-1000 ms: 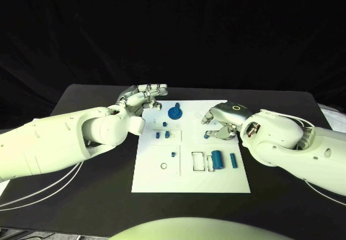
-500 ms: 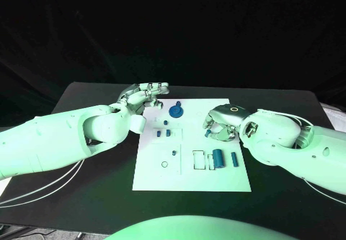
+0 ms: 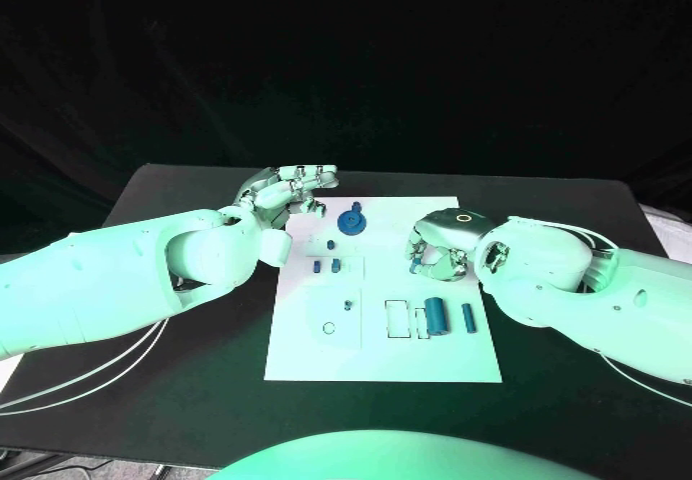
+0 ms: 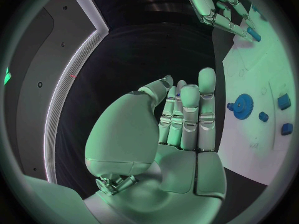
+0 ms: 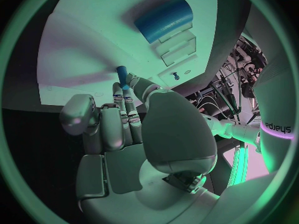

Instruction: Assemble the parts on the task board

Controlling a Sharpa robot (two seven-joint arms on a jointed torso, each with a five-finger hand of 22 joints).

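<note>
Closest to the robot on the white rectangular task board (image 3: 378, 360) there's a fat blue cylinder part (image 3: 436, 317) lying on its side with a slimmer blue rod (image 3: 466, 319) just beside it, all sitting on the black bench (image 3: 173, 400). A bit further up, the silver right hand (image 3: 437, 250) hangs over the board's right side with its fingers (image 5: 127, 102) pinching a small blue peg (image 5: 123, 77) at the tips. Two little blue block parts (image 3: 326, 266) sit mid-board. Farthest back, a blue gear-shaped part (image 3: 351, 222) lies near the far edge, and the silver left hand (image 3: 289, 190) hovers next to it over the far left corner, fingers (image 4: 190, 112) straight, close together, holding nothing.
</note>
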